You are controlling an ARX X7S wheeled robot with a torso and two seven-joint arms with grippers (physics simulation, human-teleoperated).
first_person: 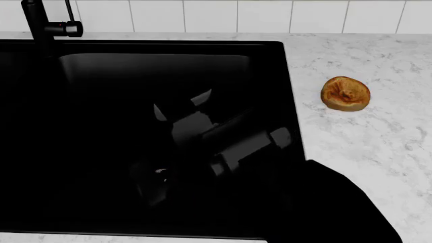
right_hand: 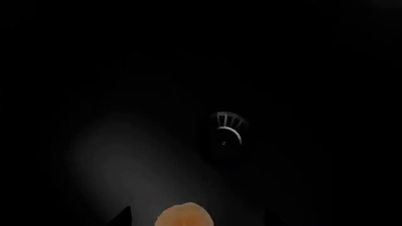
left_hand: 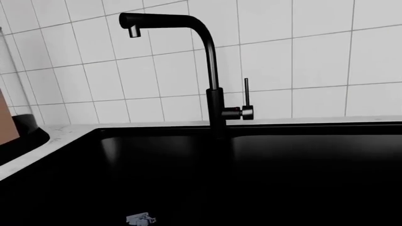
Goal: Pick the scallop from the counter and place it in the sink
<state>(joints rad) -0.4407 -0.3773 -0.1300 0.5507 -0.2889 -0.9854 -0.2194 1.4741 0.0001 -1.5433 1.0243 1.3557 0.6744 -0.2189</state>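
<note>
With our right gripper low inside the sink and its jaws open, the scallop loose between them near the drain, we should withdraw gently.

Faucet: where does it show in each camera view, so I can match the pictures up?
Left wrist: the faucet stands behind the sink, its far rim, against the tiled wall.
Head: the faucet is at the top left corner, at the sink's back edge.
Right wrist: not in it; only the sink floor and drain.
Shared landmark: the black sink.
</note>
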